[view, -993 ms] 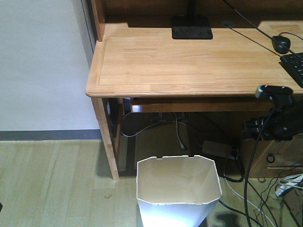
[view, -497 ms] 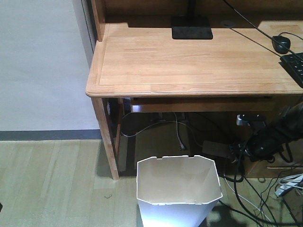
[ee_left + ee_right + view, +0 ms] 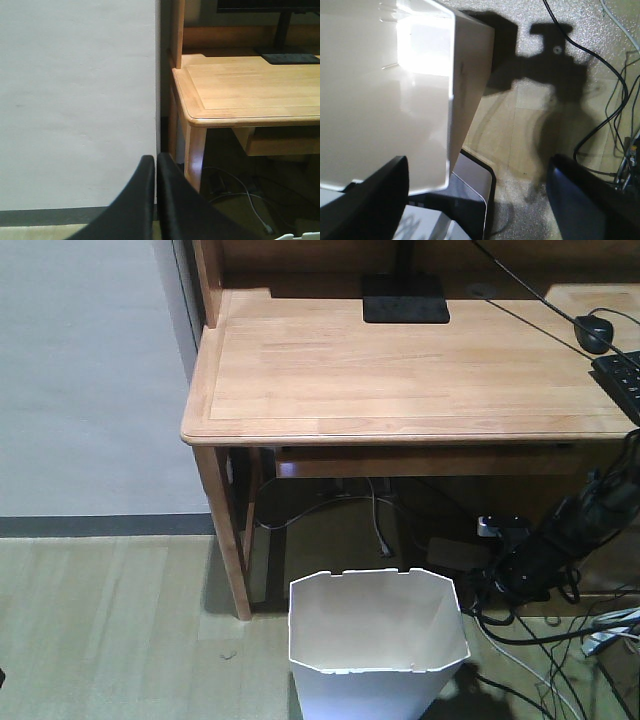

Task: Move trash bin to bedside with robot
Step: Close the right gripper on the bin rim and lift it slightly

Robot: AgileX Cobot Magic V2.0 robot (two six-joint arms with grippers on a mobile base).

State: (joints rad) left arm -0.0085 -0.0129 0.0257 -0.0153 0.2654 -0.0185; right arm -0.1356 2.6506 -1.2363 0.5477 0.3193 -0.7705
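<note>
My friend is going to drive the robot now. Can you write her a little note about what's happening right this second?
Left pincer: shut and empty, held up facing the wall beside the light wooden desk.
Right pincer: open wide, down low at the right side of the white thin-walled plastic trash bin. The bin's wall seems to sit inside its opening, but nothing is gripped.
Bin: upright on the floor in front of the desk, and it looks empty.
Done: the right arm is down at the bin.
Left to do: close on the rim and carry the bin to the bedside. No bed shows in any view, so it probably needs finding first.
</note>
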